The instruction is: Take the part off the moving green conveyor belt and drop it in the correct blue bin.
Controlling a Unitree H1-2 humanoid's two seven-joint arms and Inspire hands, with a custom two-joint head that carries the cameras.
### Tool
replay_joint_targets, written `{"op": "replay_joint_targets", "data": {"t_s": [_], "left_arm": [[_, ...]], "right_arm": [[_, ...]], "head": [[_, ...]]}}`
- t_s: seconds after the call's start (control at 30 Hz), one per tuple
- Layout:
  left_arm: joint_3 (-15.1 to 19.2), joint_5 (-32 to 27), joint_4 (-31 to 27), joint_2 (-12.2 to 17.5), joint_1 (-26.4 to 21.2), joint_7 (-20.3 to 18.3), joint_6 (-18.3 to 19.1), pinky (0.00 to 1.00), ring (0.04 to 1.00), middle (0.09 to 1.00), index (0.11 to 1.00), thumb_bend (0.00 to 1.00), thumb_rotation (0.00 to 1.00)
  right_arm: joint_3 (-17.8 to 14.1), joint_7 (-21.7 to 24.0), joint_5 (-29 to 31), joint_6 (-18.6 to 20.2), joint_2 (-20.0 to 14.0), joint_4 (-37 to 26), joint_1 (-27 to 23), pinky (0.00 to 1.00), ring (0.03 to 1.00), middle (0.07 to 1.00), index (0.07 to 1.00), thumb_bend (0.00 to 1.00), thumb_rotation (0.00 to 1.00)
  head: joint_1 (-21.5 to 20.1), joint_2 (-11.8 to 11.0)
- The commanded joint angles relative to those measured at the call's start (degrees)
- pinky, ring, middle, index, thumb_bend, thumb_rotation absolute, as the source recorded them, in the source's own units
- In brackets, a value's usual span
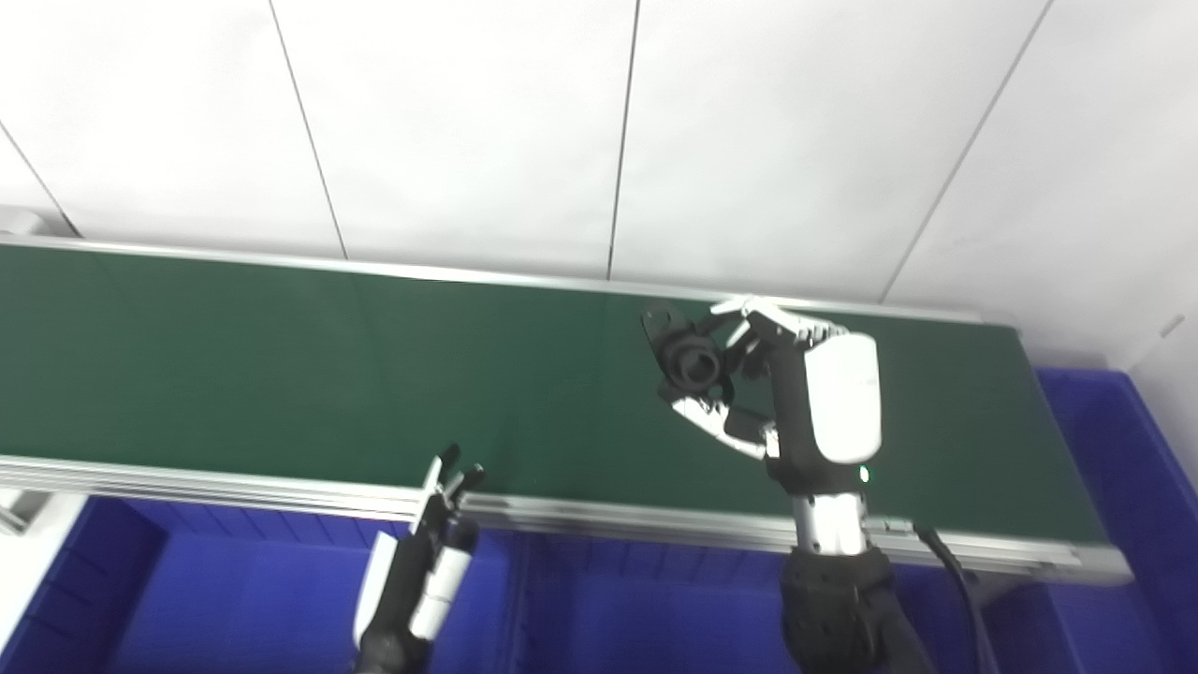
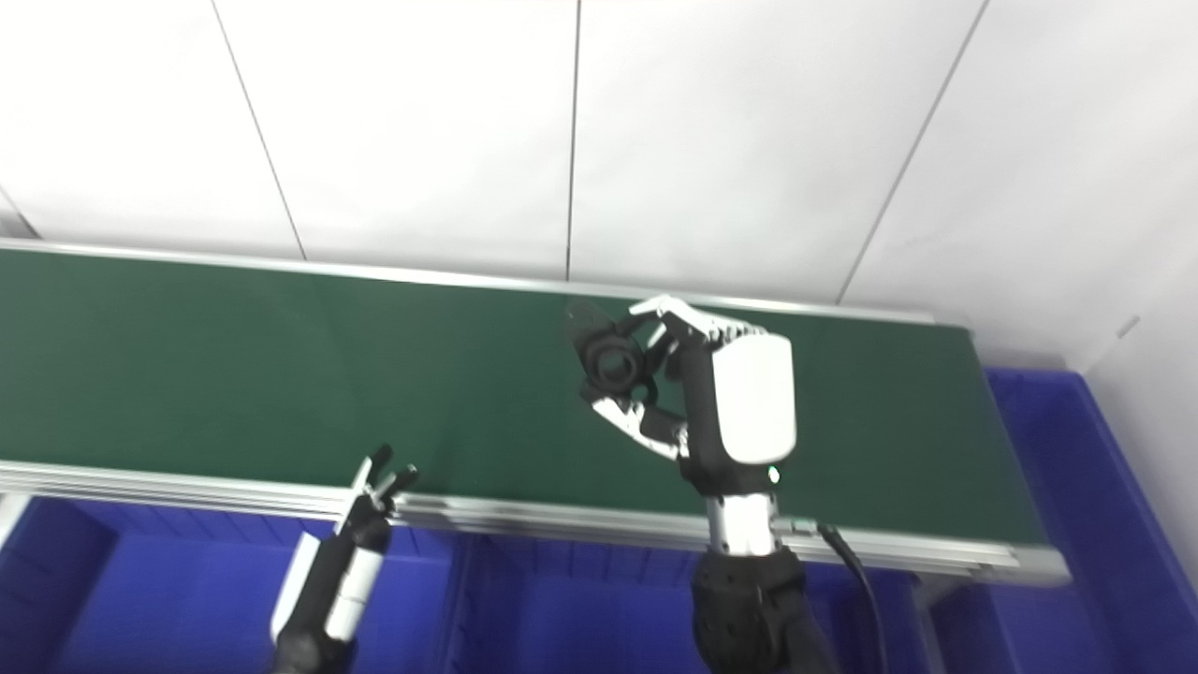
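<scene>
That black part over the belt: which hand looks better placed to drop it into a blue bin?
The right hand: its fingers are already closed on the black part above the green belt. The left hand holds nothing, low by the belt's near edge.

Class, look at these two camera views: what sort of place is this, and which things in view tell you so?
Probably a factory-style sorting station or test cell. A long green conveyor belt runs along white wall panels, blue bins sit below it, and the right hand holds a black part.
</scene>
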Motion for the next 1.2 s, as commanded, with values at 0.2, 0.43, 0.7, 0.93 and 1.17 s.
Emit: {"op": "replay_joint_targets", "data": {"t_s": [0.2,0.43,0.7,0.93,1.17], "left_arm": [[1.26,0.98,-4.76,-0.29,-2.36,-0.3,2.76,1.0,0.95,0.911,1.0,0.65,1.0],[1.64,0.48,-4.65,-0.18,-2.42,-0.85,2.9,1.0,0.954,0.911,1.0,0.64,1.0],[2.23,-0.26,-4.63,0.14,-2.52,-1.65,3.13,1.0,0.952,0.903,1.0,0.66,1.0],[2.57,-0.57,-5.11,0.28,-2.45,-2.23,3.99,1.0,0.965,0.906,1.0,0.65,1.0],[2.36,-0.34,-6.04,0.23,-2.04,-2.55,4.62,1.0,0.971,0.903,1.0,0.66,1.0]], "right_arm": [[-2.1,4.27,-0.83,0.09,0.64,-6.8,0.84,0.17,0.23,0.321,0.485,0.5,0.14],[-1.78,4.06,-2.17,-3.25,-1.89,-7.77,6.2,0.19,0.226,0.302,0.485,0.5,0.14],[-1.82,3.1,-2.94,-6.7,-6.31,-9.38,11.92,0.2,0.222,0.291,0.482,0.5,0.15],[-2.52,3.08,-3.0,-9.44,-8.03,-9.94,16.59,0.22,0.232,0.307,0.484,0.5,0.15],[-2.24,4.14,-2.67,-11.12,-8.71,-10.8,21.03,0.18,0.208,0.282,0.483,0.51,0.14]], "head": [[-0.62,3.29],[-0.39,2.74],[-0.59,2.33],[-0.79,2.67],[-0.59,2.88]]}}
